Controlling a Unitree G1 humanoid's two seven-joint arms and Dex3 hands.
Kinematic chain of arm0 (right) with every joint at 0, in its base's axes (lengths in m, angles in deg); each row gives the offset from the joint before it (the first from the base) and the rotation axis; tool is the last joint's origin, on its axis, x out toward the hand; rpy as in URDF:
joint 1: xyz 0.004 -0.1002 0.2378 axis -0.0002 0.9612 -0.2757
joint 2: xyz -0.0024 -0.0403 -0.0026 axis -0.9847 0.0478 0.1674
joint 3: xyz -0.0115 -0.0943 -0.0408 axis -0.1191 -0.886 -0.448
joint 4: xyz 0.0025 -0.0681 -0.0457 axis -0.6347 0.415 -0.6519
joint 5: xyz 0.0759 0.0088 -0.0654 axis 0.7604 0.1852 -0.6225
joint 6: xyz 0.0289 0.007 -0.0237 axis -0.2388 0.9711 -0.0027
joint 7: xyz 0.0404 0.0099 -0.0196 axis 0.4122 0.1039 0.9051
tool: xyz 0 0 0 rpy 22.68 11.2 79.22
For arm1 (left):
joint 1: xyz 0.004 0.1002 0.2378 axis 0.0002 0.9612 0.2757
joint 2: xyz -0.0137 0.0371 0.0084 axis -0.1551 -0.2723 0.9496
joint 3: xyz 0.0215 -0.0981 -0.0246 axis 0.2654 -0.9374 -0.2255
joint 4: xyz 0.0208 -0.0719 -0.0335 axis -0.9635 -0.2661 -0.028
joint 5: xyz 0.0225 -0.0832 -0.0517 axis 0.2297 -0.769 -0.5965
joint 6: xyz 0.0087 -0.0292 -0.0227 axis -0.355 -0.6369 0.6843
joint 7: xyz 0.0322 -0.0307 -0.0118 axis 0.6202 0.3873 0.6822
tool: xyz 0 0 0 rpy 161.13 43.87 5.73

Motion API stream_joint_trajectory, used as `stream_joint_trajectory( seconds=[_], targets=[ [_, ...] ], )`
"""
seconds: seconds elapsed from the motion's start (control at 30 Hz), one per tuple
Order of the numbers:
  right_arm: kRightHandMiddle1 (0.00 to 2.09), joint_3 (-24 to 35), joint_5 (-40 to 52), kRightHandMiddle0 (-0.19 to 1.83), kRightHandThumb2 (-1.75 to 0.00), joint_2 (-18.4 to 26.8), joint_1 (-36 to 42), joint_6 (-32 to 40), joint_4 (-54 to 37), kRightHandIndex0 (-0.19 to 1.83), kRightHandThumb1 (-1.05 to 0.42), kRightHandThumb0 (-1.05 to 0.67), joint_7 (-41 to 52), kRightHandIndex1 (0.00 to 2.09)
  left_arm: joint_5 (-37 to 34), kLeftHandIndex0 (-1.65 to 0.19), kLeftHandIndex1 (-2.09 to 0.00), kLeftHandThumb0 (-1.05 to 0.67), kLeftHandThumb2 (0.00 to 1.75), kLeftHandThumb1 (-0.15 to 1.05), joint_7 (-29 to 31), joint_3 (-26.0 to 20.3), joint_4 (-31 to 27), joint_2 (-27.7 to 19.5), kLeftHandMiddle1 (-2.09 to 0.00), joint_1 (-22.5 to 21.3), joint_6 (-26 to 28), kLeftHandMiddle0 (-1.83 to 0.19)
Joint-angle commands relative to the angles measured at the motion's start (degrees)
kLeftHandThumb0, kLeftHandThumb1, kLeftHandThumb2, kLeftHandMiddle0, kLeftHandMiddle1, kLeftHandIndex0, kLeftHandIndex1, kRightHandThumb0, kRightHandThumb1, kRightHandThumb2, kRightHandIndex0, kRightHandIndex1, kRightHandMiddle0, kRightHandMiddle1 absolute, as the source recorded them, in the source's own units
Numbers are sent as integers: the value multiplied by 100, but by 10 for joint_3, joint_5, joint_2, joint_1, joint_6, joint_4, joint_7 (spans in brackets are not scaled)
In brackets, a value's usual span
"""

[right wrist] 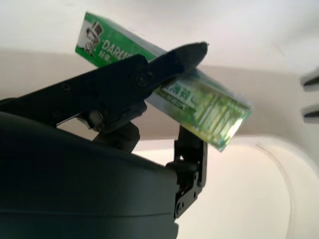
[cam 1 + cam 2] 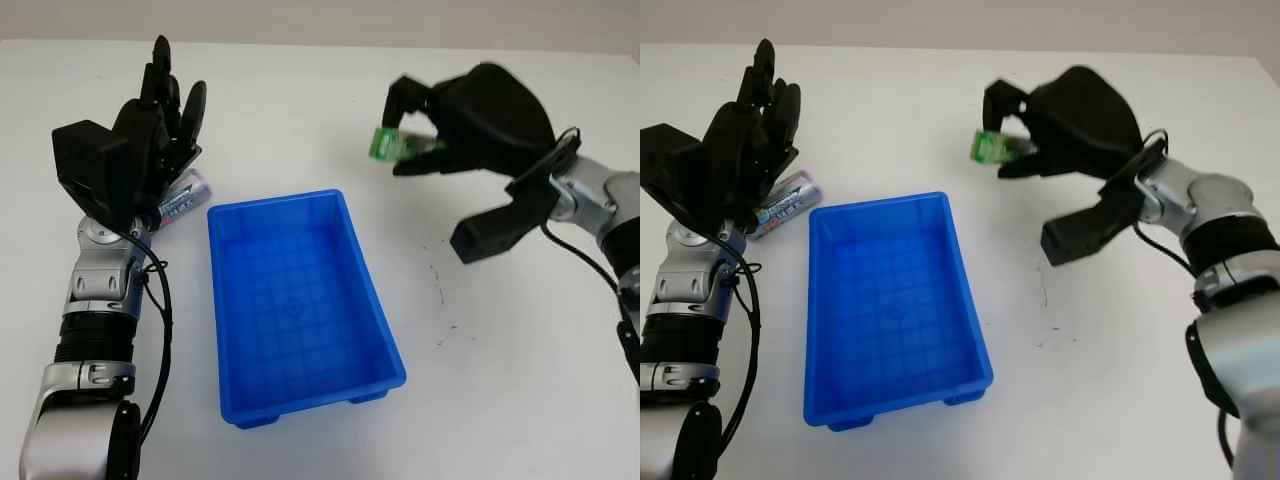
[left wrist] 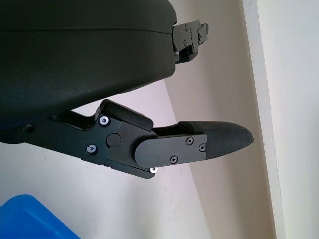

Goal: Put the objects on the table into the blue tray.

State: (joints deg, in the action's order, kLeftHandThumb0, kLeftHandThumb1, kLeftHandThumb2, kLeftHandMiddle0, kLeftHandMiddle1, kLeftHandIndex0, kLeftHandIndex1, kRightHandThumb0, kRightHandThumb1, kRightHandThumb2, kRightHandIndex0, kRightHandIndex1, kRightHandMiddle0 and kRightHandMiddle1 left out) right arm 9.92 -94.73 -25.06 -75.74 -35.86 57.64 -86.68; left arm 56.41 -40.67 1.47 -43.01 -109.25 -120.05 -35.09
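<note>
Green box (image 2: 385,144) in right hand (image 2: 415,140)

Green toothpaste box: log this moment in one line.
right hand: holds green toothpaste box aloft | left hand: open, over tube | blue tray: empty

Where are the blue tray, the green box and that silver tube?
blue tray (image 2: 372,300), left eye view, right wall.
green box (image 1: 199,112), right wrist view, printed side.
silver tube (image 2: 788,200), right eye view, label.
</note>
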Motion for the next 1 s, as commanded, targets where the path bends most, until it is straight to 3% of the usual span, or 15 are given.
stream_joint_trajectory(
  seconds=[0.0,0.2,0.5,0.63,0.73,0.77,0.8,0.83,0.87,0.97],
  targets=[
    [209,37,72,97,-12,-25,-6,3,-29,119,-104,-38,64,209,3,17,-4,-79,52,105,-1,4,0,-2,-1,-12,-5,19],
    [209,90,240,92,-15,-91,37,50,-181,128,-105,-41,238,209,1,19,-4,-80,52,105,1,5,-4,2,0,-10,0,19],
    [209,107,388,76,-12,-136,135,242,-418,124,-105,-43,458,209,-3,19,-1,-78,52,105,-3,4,-21,5,0,0,19,19],
    [209,95,425,49,-13,-105,160,367,-510,94,-105,-49,581,209,-1,19,-2,-79,52,105,-8,5,-25,6,0,2,20,19],
    [201,71,387,22,-11,-60,151,430,-557,45,-105,-59,668,205,1,18,-3,-78,52,105,-9,6,-24,6,0,3,15,19],
    [171,60,369,8,-21,-43,142,427,-559,22,-105,-71,702,172,3,18,-3,-78,52,105,-10,6,-23,5,0,3,14,19],
    [147,54,357,6,-29,-33,136,422,-560,16,-105,-77,724,145,4,19,-3,-78,53,105,-10,7,-22,4,0,4,13,19],
    [134,48,346,5,-33,-23,128,413,-554,14,-105,-80,749,129,4,19,-3,-79,53,105,-10,7,-24,4,0,4,16,19],
    [96,47,340,6,-43,-20,124,408,-550,9,-105,-87,764,92,4,19,-2,-79,53,105,-9,7,-25,4,0,4,17,19],
    [36,48,330,11,-58,-16,118,391,-537,11,-105,-98,794,32,2,19,-1,-79,53,105,-9,5,-25,5,0,4,20,19]
  ],
)
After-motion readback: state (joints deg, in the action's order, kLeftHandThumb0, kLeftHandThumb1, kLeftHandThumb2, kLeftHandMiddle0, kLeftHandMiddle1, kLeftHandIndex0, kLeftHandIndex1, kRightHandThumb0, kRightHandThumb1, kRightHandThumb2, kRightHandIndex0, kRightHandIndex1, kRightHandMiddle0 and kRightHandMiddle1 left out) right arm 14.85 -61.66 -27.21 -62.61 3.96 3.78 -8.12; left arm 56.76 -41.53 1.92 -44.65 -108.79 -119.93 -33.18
